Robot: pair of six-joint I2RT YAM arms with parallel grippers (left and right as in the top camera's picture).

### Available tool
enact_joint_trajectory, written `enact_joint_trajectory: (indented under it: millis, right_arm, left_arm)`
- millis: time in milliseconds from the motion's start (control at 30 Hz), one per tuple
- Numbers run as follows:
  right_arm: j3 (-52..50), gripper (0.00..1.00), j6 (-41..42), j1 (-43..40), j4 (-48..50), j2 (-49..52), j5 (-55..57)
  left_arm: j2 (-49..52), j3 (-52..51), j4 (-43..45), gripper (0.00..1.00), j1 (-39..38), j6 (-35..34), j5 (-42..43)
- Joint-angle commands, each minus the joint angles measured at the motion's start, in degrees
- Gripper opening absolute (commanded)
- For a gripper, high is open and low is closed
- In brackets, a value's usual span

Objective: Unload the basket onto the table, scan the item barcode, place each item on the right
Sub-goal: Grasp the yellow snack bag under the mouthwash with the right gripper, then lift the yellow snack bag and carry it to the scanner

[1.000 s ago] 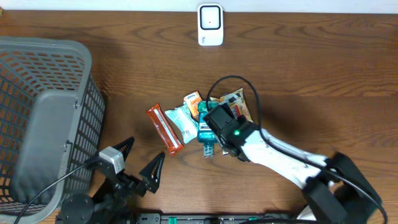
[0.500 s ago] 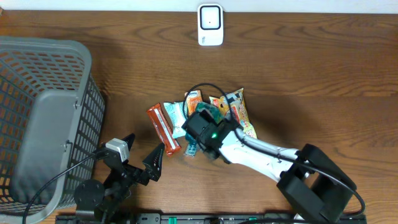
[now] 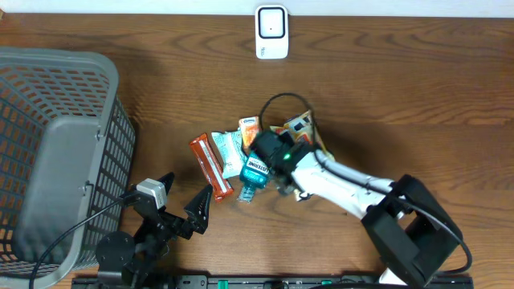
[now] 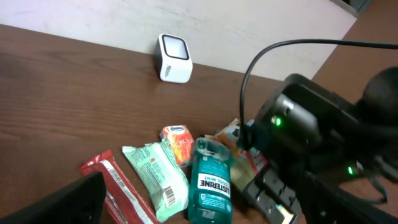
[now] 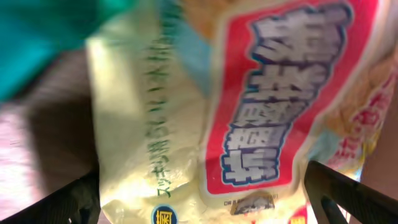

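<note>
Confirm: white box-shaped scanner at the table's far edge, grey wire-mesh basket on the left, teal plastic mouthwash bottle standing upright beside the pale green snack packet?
Wrong on the bottle. The overhead view shows the teal plastic mouthwash bottle lying flat, label up, beside the pale green snack packet, not upright. The white box-shaped scanner and grey wire-mesh basket are as stated.

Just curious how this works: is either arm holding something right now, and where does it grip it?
Nothing is held. The right tool hangs open over the yellow snack packet; the left tool is open too, off to the side.
</note>
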Motion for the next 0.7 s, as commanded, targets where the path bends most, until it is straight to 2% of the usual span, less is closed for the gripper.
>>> enact_joint_trajectory:
  millis: [0, 67, 200, 267, 300, 333, 367, 533, 667]
  right_arm:
    - [-0.9, 0.95, 0.9, -2.4, -1.7, 4.4, -9.1]
    - [-1.0, 0.86, 0.9, -2.8, -2.2, 6.7, -11.1]
    - [-1.0, 0.6, 0.8, -3.1, -3.2, 13.7, -10.9]
    - [-1.0, 0.36, -0.1, -3.6, -3.4, 16.5, -11.8]
    - [-1.0, 0.18, -0.4, -4.1, -3.6, 17.8, -13.4]
    - [-0.9, 0.05, -0.8, -4.6, -3.8, 18.4, -15.4]
    - [-0.6, 0.01, -1.9, -5.2, -4.3, 18.6, -18.3]
    - [4.4, 0.01, -8.4, -8.7, -9.7, 15.1, -33.4]
    - [9.2, 0.01, -15.5, -12.8, -15.1, 8.9, -50.1]
  left_arm:
    - [-0.1, 0.2, 0.0, 0.98, 0.2, -0.1, -0.7]
    - [-0.1, 0.2, -0.7, 0.98, 0.2, -0.1, -0.7]
    - [-0.1, 0.2, -3.1, 0.98, 0.2, -0.1, -0.7]
    - [-0.1, 0.2, -4.2, 0.98, 0.2, -0.1, -0.7]
    - [-0.1, 0.2, -4.8, 0.98, 0.2, -0.1, -0.7]
    - [-0.1, 0.2, -5.4, 0.98, 0.2, -0.1, -0.7]
    - [-0.1, 0.2, -5.9, 0.98, 0.2, -0.1, -0.7]
    - [-0.1, 0.2, -8.8, 0.98, 0.2, -0.1, -0.7]
    - [-0.1, 0.2, -11.9, 0.98, 0.2, -0.1, -0.7]
